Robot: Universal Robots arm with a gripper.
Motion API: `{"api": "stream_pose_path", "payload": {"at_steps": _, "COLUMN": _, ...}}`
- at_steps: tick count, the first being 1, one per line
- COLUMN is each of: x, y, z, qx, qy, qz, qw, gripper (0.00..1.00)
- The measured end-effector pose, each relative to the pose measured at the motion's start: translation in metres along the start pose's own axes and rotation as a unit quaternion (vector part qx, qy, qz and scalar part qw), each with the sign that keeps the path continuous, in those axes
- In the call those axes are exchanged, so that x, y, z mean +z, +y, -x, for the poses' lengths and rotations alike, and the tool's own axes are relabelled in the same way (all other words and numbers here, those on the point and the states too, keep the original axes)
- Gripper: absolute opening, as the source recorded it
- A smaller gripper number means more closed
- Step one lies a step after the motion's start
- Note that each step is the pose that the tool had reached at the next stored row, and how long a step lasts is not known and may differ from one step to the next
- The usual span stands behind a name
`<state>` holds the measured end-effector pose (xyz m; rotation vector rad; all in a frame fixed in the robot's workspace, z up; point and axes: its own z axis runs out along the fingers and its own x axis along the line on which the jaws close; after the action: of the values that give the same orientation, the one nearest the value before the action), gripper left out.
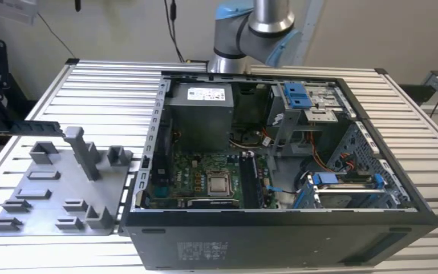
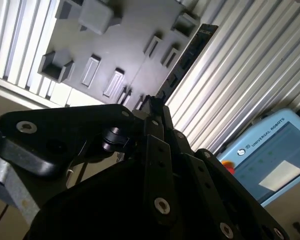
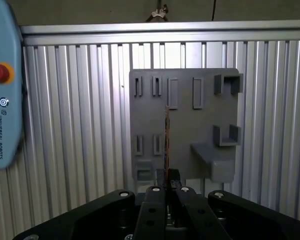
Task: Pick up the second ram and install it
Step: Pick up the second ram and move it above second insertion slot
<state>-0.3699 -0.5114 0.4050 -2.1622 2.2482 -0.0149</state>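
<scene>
Second ram [image 1: 36, 127]: a thin, flat stick of dark circuit board, long and narrow. Its face is matt, with small dark chips showing in the second wrist view [image 2: 187, 55]. In the first wrist view it is edge-on and reads as a fine line [image 3: 166, 135].

Location: held in the air at the exterior view's left, over the far edge of the fixture plate [image 1: 52, 182], and apparently free of the plate's blocks.

Gripper [image 1: 7, 127]: black metal with bolted link fingers, pressed together on the middle of the stick (the pinch shows in both wrist views [image 2: 154, 102] [image 3: 167, 175]).

Axis: the stick runs crosswise to the fingertips. It lies about level in the exterior view, with one end pointing to the exterior view's right.

Bearing: the computer case [image 1: 280, 234] lies that same way, well apart from the stick. It is an open black steel box with the green main board [image 1: 196, 174] flat on its floor.

Fixture plate: grey plastic, smooth, with raised blocks, shallow pockets and one tall post [image 3: 185, 120].

Table [image 1: 105, 85]: ribbed aluminium slats, pale and glossy.
</scene>
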Motion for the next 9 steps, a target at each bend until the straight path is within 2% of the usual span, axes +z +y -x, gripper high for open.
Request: {"api": "stream_pose_path", "payload": {"at_steps": 9, "x": 0.0004, "y": -0.0208, "z": 0.0008, "qx": 0.000, "qy": 0.0000, "qz": 0.0010, "qw": 1.0000, "gripper": 0.14}}
